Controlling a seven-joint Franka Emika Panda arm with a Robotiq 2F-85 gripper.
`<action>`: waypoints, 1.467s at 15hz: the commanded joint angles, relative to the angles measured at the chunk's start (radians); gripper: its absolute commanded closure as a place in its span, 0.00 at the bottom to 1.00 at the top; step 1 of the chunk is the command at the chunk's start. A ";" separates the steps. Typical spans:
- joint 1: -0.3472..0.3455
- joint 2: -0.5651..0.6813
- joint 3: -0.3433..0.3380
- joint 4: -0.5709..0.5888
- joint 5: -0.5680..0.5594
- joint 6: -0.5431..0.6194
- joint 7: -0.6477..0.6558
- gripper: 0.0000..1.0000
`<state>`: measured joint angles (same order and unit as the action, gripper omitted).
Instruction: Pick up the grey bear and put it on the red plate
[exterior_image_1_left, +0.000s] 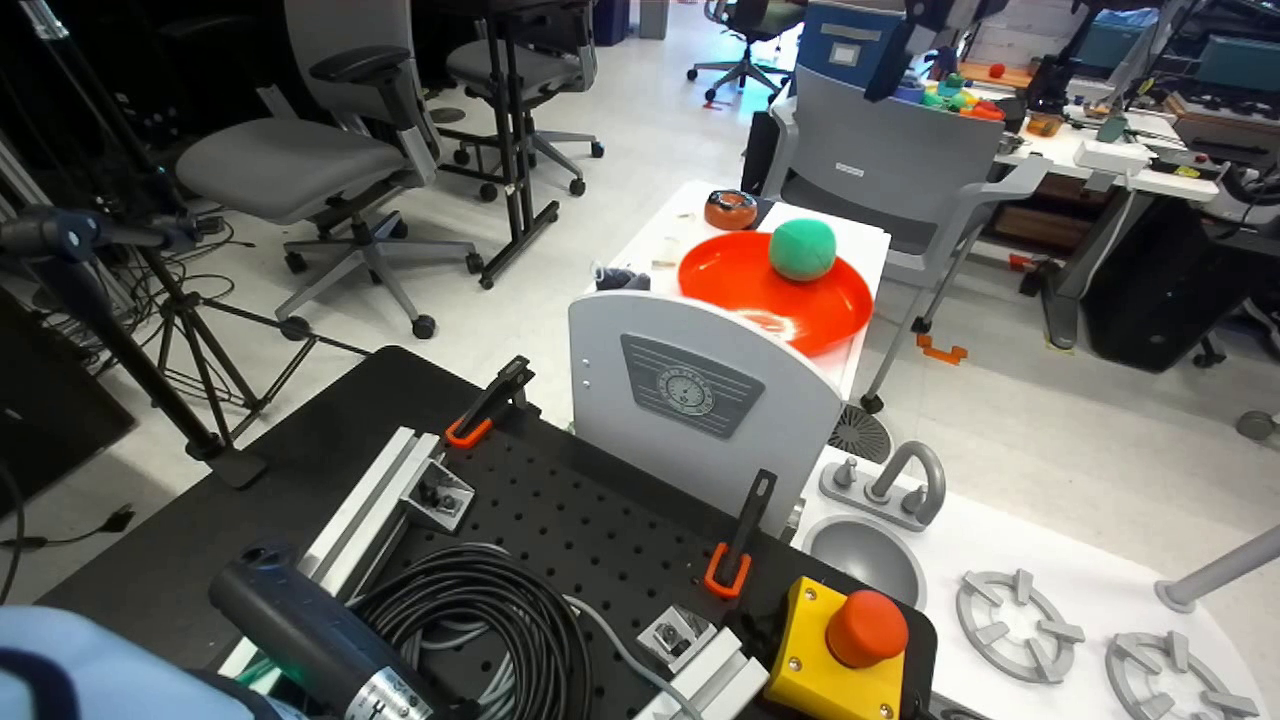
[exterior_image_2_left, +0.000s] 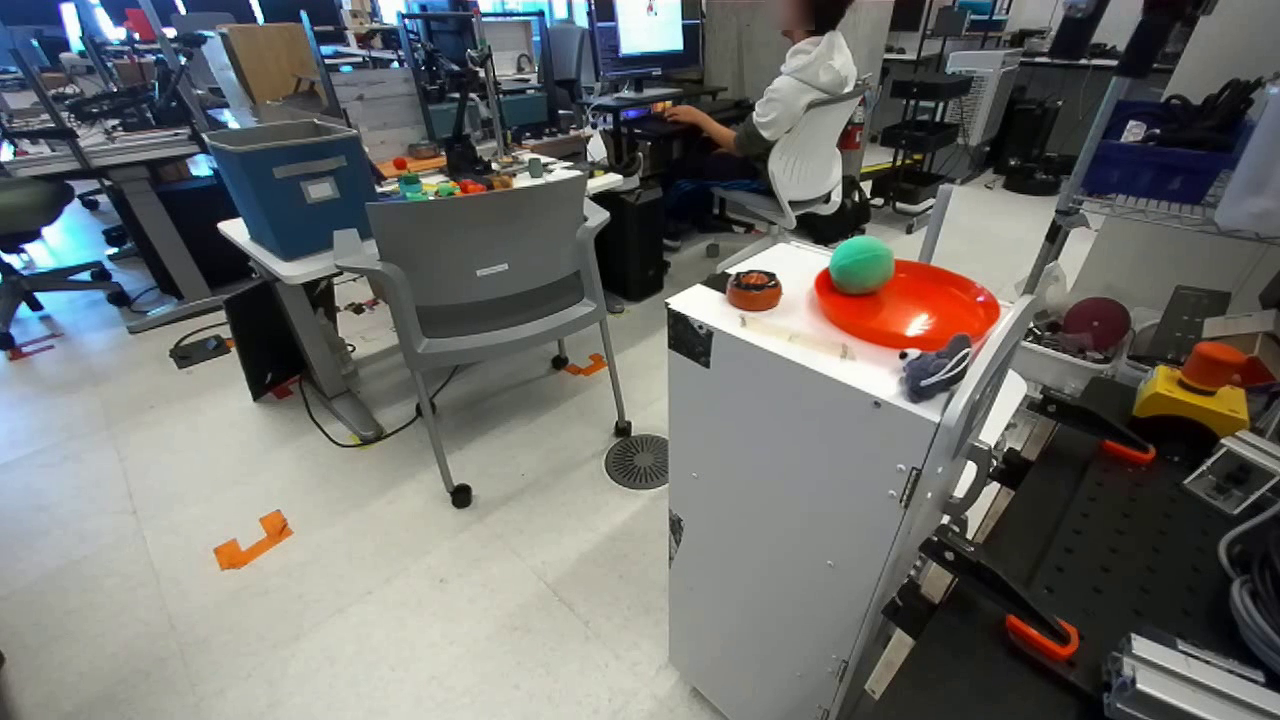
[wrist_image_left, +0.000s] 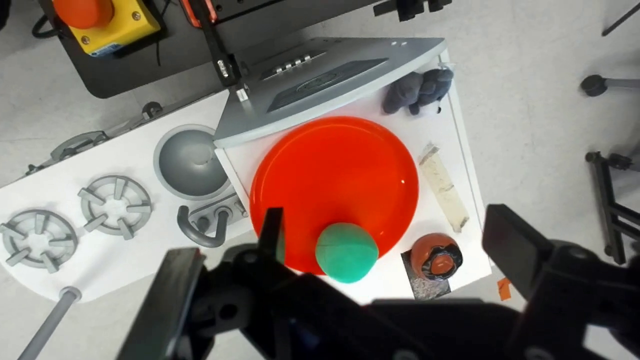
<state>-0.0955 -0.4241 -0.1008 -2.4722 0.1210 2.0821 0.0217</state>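
Observation:
The grey bear (wrist_image_left: 417, 91), a small dark grey plush lump, lies on the white cabinet top near a corner, beside the upright grey panel. It shows in both exterior views (exterior_image_1_left: 622, 280) (exterior_image_2_left: 935, 368), partly behind the panel in one. The round orange-red plate (wrist_image_left: 335, 170) lies on the same top, apart from the bear, also in both exterior views (exterior_image_1_left: 725, 275) (exterior_image_2_left: 920, 305). A green ball (wrist_image_left: 347, 252) rests at the plate's edge. My gripper (wrist_image_left: 384, 209) is open and empty in the wrist view, above the cabinet top, its fingers spread wide over the plate's ball side.
The grey panel (exterior_image_1_left: 600, 350) with a dial emblem stands up between bear, plate and black table. A reddish-brown round object (wrist_image_left: 436, 256) sits at the cabinet's corner. A toy sink (wrist_image_left: 192, 160), tap (wrist_image_left: 200, 232) and burners are beside it. Black clamps (exterior_image_1_left: 740, 530) hold the panel side.

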 joint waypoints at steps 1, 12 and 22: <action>0.014 0.104 -0.027 0.122 0.082 -0.119 -0.001 0.00; -0.008 0.127 0.043 0.154 -0.101 -0.284 0.119 0.00; -0.024 0.129 0.091 0.126 -0.317 -0.208 0.449 0.00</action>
<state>-0.1035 -0.2956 -0.0321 -2.3372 -0.1625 1.8271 0.3803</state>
